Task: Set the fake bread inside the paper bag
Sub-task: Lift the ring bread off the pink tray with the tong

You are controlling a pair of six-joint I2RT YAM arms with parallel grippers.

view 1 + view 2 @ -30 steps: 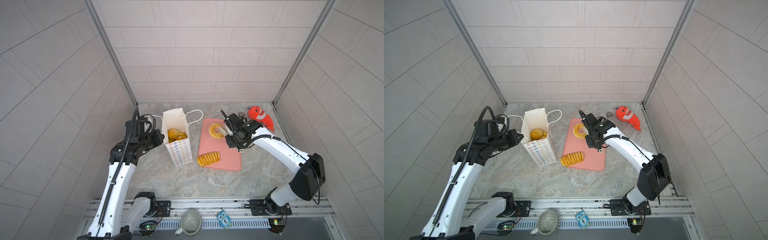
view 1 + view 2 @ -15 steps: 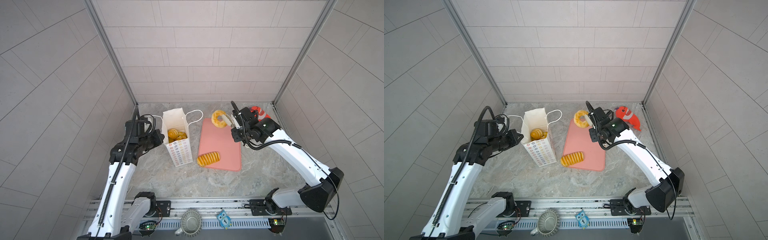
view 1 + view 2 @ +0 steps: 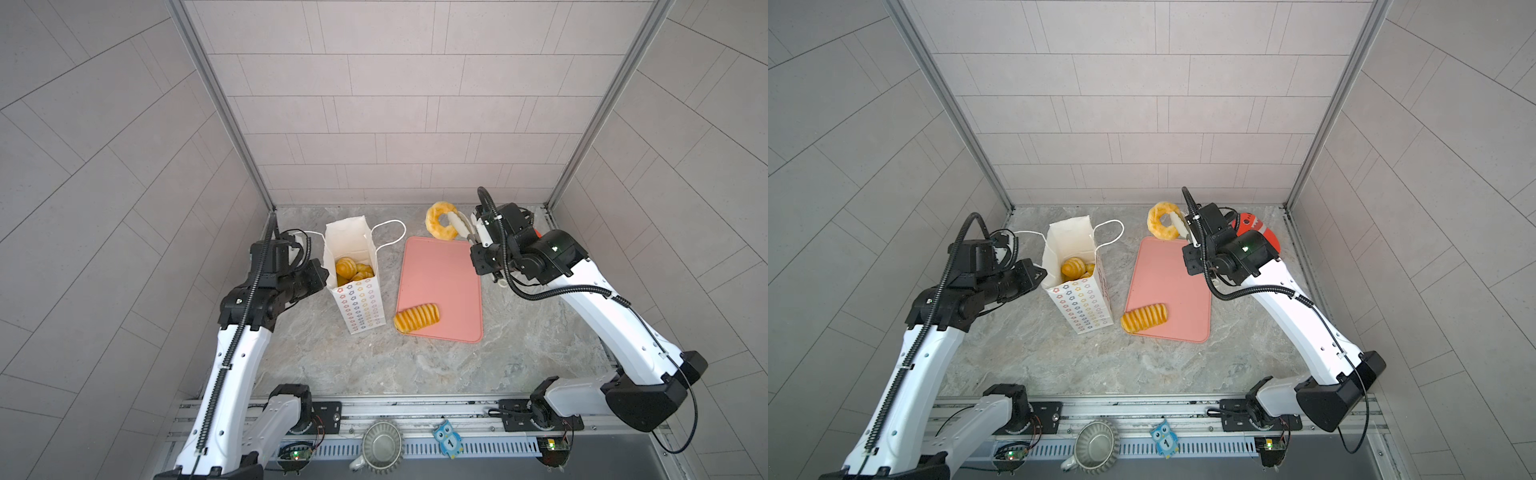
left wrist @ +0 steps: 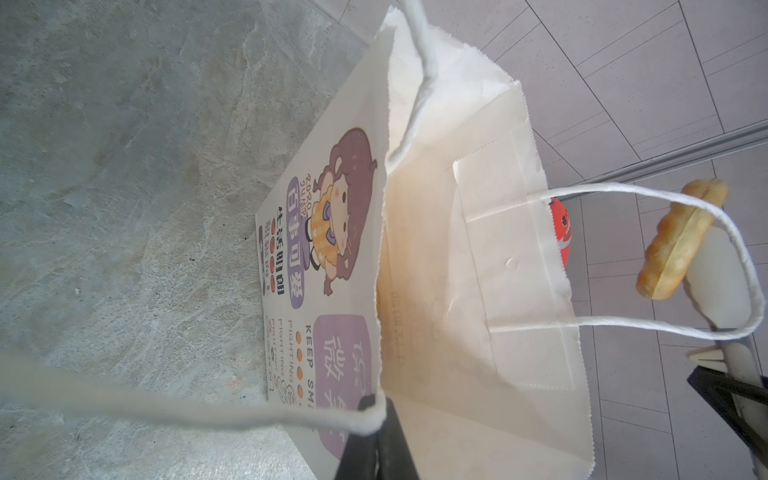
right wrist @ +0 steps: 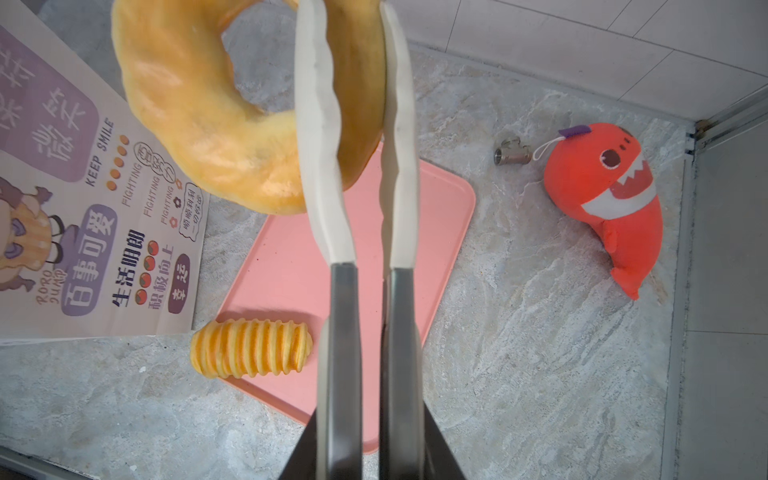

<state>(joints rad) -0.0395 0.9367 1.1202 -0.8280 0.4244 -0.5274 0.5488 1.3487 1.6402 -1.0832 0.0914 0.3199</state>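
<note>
Since the white paper carrier bag [image 3: 359, 309] with coloured flowers on its side must stay upright with its mouth open, the left gripper [image 4: 380, 415] has its black fingers pressed together on the bag's rim, right where one white cord handle is fixed. That hold looks meant to steady the bag for loading. Nearest the rail, a ridged golden-yellow roll [image 3: 417, 318] lies on the near end of the flat pink rectangular board [image 3: 440, 282], just beside the bag's foot and not yet collected. Inside the bag, several golden-yellow pastries [image 3: 351, 269] already rest at the bottom.

Farther back, the right gripper [image 3: 456, 222] holds a golden ring doughnut [image 3: 432, 224] clear of the table over the board's far edge. Its long white fingers [image 5: 320, 166] pinch one side of the ring between them, so the rest hangs free. The doughnut sits well apart from the bag's mouth, and a sideways carry toward the opening seems the next need.

Farthest off, an orange-red plush fish toy [image 5: 615, 199] lies on the marbled table by the back corner, with a small metal fitting [image 5: 512, 151] near it.
</note>
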